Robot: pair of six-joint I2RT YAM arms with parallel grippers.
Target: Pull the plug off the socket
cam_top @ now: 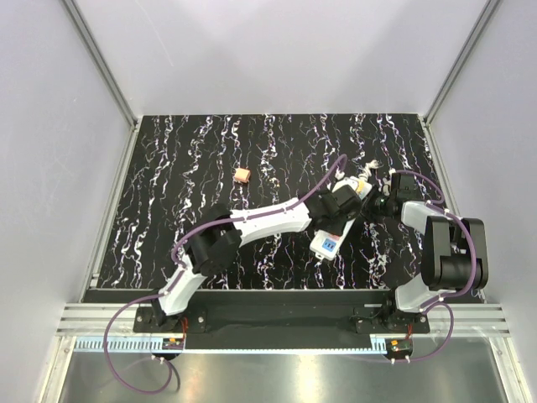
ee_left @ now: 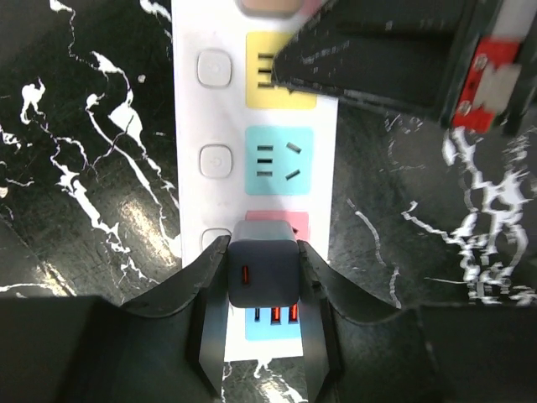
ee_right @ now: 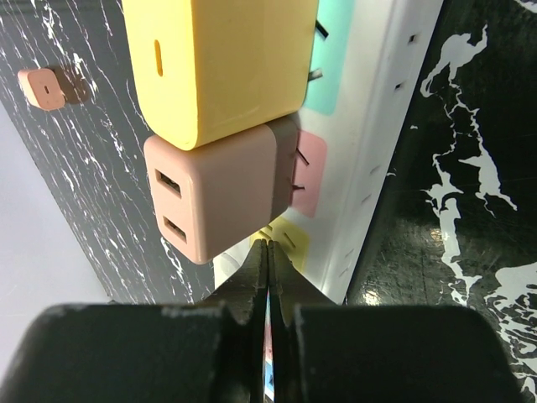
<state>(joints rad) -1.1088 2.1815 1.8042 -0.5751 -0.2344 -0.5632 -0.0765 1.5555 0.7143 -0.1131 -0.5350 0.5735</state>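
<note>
The plug (cam_top: 242, 175), a small orange-peach block with rounded edges, lies loose on the marbled black worktop (cam_top: 168, 210). It is at about ten o'clock from the socket (ee_left: 226, 109) and well apart from it, so it looks to be already off. The socket is a long white strip of smooth plastic, with pastel yellow, blue and pink outlet faces and a round button beside each.

The left tool (ee_left: 262, 252) enters its wrist view from six o'clock. It is closed on a matte grey cube charger (ee_left: 263, 277) seated over a pink face, with one black finger against each side. Gripping the sides should give a straight pull away from the strip.

The right tool (ee_right: 267, 248) has its fingers pressed together with nothing between them. Its tip is on or just above the yellow face; I cannot tell which. It is probably there to pin the light strip so it does not lift with the charger. Toward twelve o'clock in that view, a glossy yellow block (ee_right: 218, 67) and a dusty pink block (ee_right: 210, 197) sit plugged in side by side.
</note>
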